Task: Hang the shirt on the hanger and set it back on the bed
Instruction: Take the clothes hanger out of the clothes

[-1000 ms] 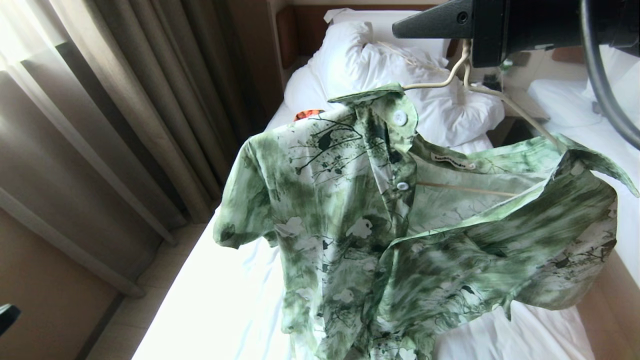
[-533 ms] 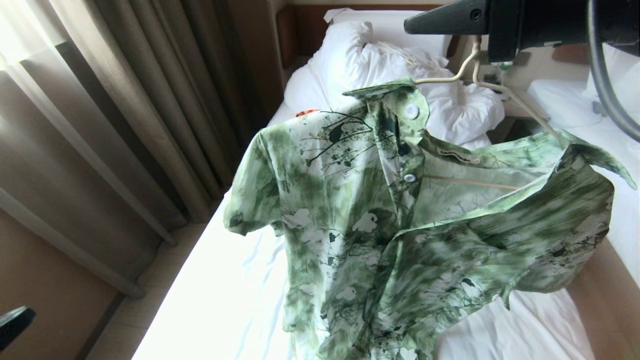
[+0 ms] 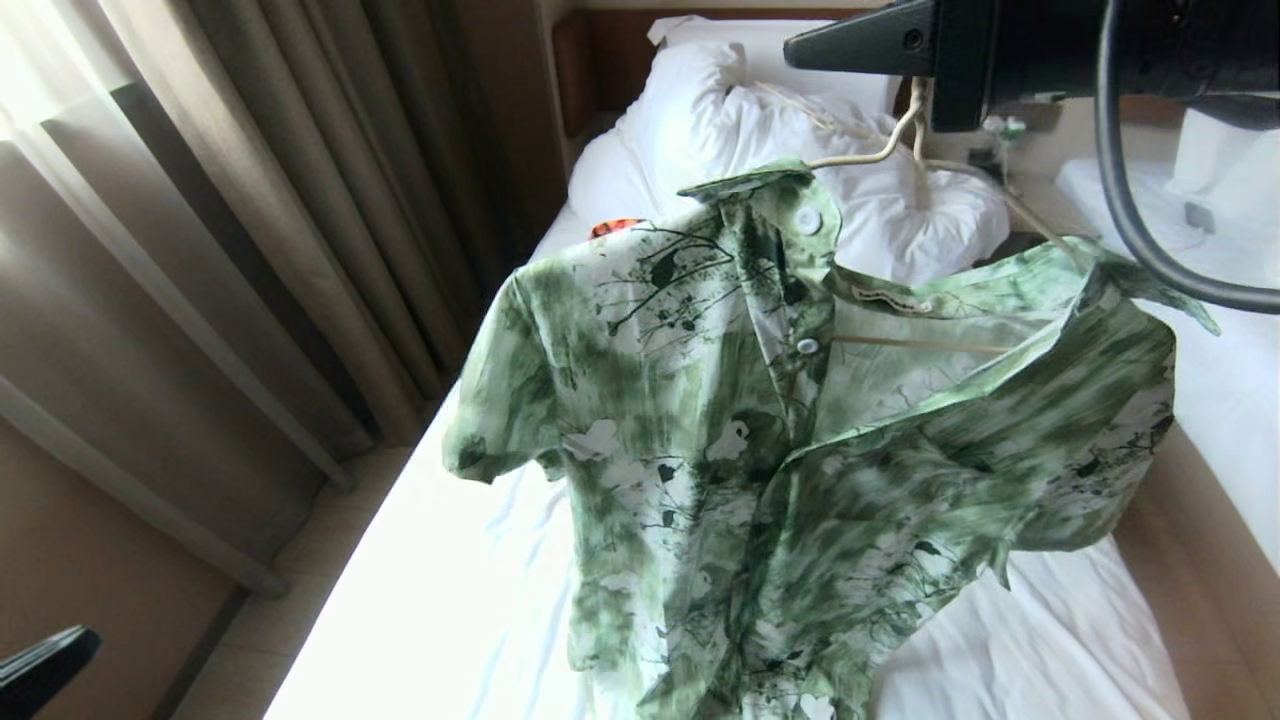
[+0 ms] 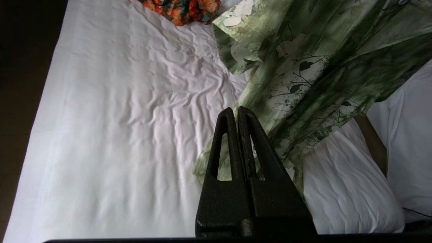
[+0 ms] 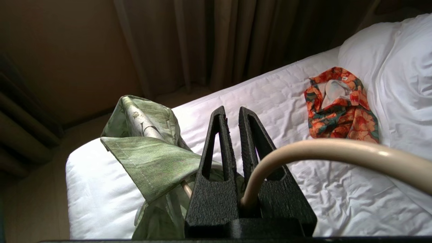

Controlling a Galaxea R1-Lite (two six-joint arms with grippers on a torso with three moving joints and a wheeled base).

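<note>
The light green flowered shirt hangs open-fronted on the cream wire hanger above the bed's white sheet. Its lower hem trails toward the sheet. My right gripper is at the top of the head view, shut on the hanger's hook, which is clamped deep between the jaws. The shirt's collar lies just beside those fingers. My left gripper is shut and empty, at the lower left edge of the head view, away from the shirt's hanging hem.
An orange floral garment lies on the sheet near the bulky white duvet and dark headboard. Brown curtains run along the left. A second white bed is at the right. A black cable loops from the right arm.
The hanger and shirt swayed right, then back left; the shirt's right shoulder now sits further left and higher. A dark part at the lower left edge has come further into view.
</note>
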